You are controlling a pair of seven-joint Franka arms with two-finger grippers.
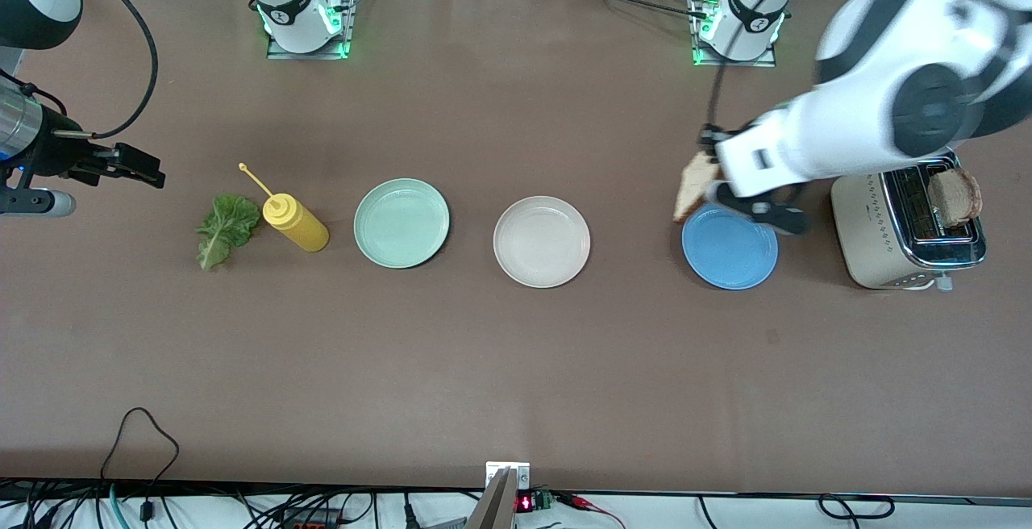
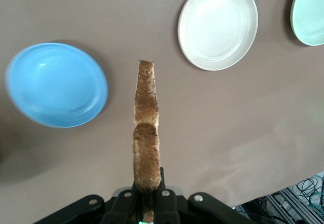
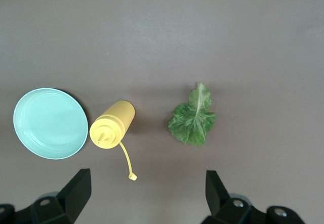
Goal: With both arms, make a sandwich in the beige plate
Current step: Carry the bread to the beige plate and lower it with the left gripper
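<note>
Left gripper (image 2: pixel 147 203), black and two-fingered, is closed on the upper edge of a square tan toast slice with a brown crust (image 2: pixel 146 133), which hangs edge-on from its grip; in the front view this toast slice (image 1: pixel 695 185) hangs in the air above the table beside the upper rim of a round blue plate (image 1: pixel 730 248). Right gripper (image 3: pixel 147 191), also black and two-fingered, has its fingers spread wide apart and holds nothing; it hovers over the table at the right arm's end, above a ruffled green lettuce leaf (image 3: pixel 193 118) and a yellow plastic squeeze bottle with a thin tethered cap (image 3: pixel 112 125). Round pale beige plate with a raised rim (image 1: pixel 541 241) sits bare on the brown table (image 1: pixel 484 368), between a round mint green plate (image 1: pixel 401 222) toward the right arm's end and the blue plate toward the left arm's end. Lettuce leaf lies flat just beside the squeeze bottle, which stands upright next to the mint green plate. Cream-coloured toaster with chrome top (image 1: pixel 907 231) stands at the left arm's end of the table, beside the blue plate. Second browned toast slice (image 1: pixel 954 197) stands partly out of one toaster slot.
</note>
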